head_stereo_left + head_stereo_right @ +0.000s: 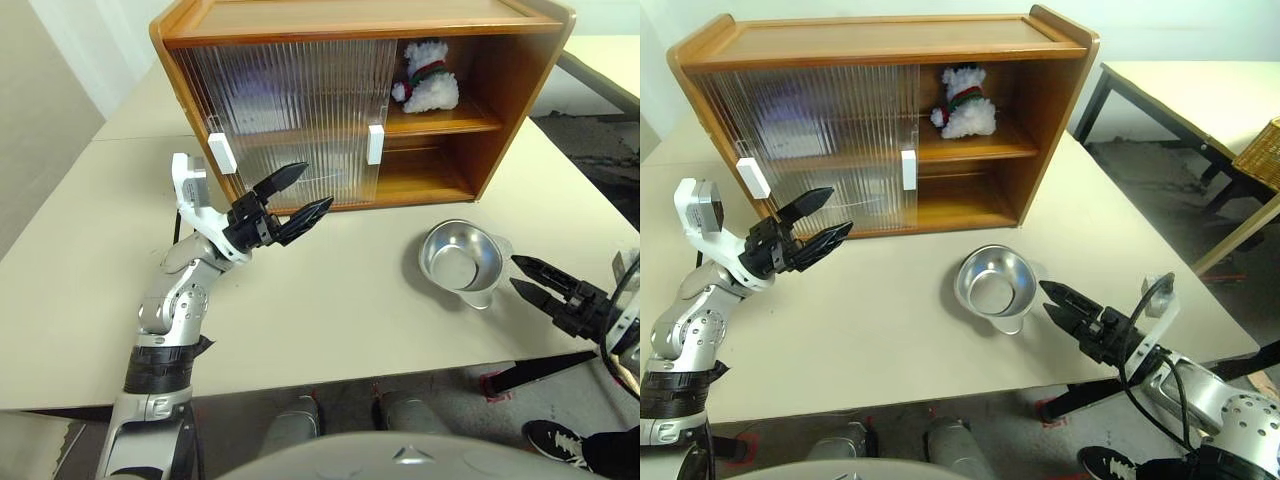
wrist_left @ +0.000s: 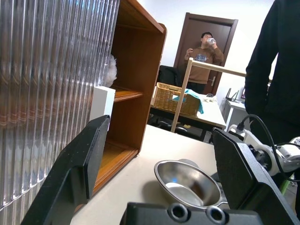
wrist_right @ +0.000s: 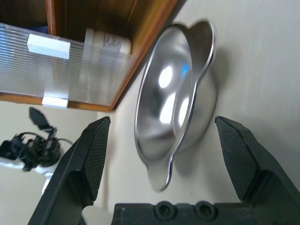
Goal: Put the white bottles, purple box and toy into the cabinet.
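Toy point(image 1: 428, 78) stands upright on the cabinet point(image 1: 500, 95) upper shelf; one bottle point(image 3: 107, 43) stands upright behind its door. Bowl point(image 1: 992, 283) empty on surface point(image 1: 330, 300). Left pincer point(image 1: 300, 197) and right pincer point(image 1: 1048, 300) gape wide, empty.

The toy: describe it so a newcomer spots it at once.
Find the wooden cabinet at the table's far side. On its upper shelf, in the open half right of the ribbed sliding doors, sits the toy. It is fluffy white with a red-and-green band, unlike the steel bowl on the table.

You are in an office-like test room: plain benches point(image 1: 1170, 90), a wicker basket point(image 2: 176, 97), a brown door point(image 2: 206, 28).
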